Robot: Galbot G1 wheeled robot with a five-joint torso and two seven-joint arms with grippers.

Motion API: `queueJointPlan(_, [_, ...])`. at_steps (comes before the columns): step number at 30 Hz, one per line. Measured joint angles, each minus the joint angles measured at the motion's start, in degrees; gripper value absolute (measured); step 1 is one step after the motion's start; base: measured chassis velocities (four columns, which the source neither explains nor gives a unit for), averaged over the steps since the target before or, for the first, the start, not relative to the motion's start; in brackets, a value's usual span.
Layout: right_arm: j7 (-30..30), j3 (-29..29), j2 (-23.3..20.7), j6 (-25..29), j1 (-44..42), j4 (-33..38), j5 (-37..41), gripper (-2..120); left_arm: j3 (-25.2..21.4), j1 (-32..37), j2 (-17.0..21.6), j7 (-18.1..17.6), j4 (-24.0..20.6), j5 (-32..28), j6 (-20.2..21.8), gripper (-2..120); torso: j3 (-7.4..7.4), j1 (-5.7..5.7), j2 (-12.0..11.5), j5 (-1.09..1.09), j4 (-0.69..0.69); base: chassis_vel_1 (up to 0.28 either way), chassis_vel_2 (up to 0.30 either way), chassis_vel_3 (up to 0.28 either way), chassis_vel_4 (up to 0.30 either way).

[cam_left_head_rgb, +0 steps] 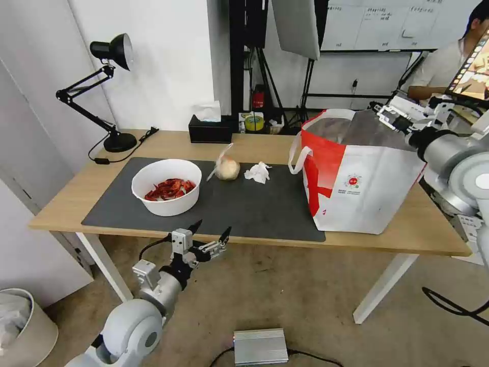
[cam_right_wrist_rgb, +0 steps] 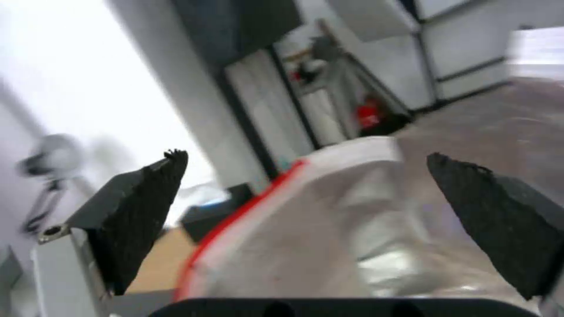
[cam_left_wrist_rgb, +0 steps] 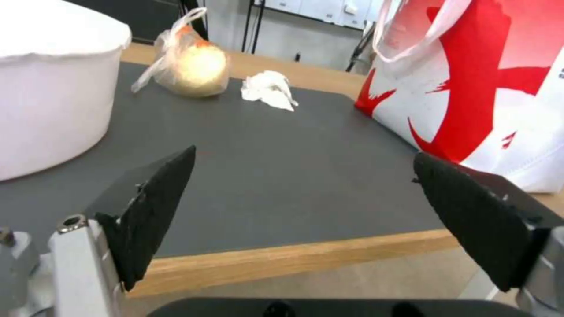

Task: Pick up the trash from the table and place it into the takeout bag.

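The dark grey mat point(cam_left_head_rgb: 254, 209) on the light-wood table point(cam_left_head_rgb: 423, 232) is the thing to steer by. On its left part stands the white bowl point(cam_left_head_rgb: 166, 186) with red crayfish shells point(cam_left_head_rgb: 170, 188) heaped inside. Toward the mat's far edge lies the clear bag around a beige ball point(cam_left_head_rgb: 226, 167), and just beside that, on the side nearer the tote, the crumpled white tissue point(cam_left_head_rgb: 257, 172); the two are close but apart. The white-and-red takeout bag point(cam_left_head_rgb: 367, 188) stands upright at the mat's right end, its base partly on the mat, its foil-lined mouth open and a white strap point(cam_left_head_rgb: 294, 153) hanging off its left side. Beyond the mat's far edge sits a black tissue box point(cam_left_head_rgb: 210, 130), and a black desk lamp point(cam_left_head_rgb: 109, 92) stands off the mat's far left corner. The left gripper point(cam_left_head_rgb: 210, 232) hangs in front of the mat's near edge, above the tabletop's rim, its jaws spread wide with nothing between them. The right gripper point(cam_right_wrist_rgb: 306, 176) hovers over the bag's open mouth, above the silver lining point(cam_right_wrist_rgb: 376, 229), jaws likewise spread and empty.
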Motion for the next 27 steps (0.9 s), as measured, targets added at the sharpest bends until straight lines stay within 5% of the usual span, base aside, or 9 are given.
queueJointPlan(9, [-10.6, 1.5, -3.9, 2.4, -7.0, 7.9, -3.2, 100, -1.2, 0.4, 0.1, 0.0, 0.3, 0.5, -0.1, 100, 0.0, 0.0, 0.0, 0.0, 0.0, 0.0, 0.0, 0.0, 0.0])
queueJointPlan(16, [-25.8, 5.5, -7.5, 9.7, -24.6, 14.5, -18.3, 100, -4.4, 0.5, 3.1, 1.2, 2.1, 1.5, -2.4, 100, -0.01, -0.01, 0.0, 0.0, -0.02, 0.0, 0.0, 0.0, 0.0])
queueJointPlan(27, [-33.1, 3.3, -2.1, 19.5, -35.1, 12.6, -33.5, 100, -9.1, 2.9, 3.1, 3.6, 4.2, 6.1, -5.3, 100, 0.0, -0.01, 0.0, -0.01, -0.01, 0.0, 0.0, 0.0, 0.0])
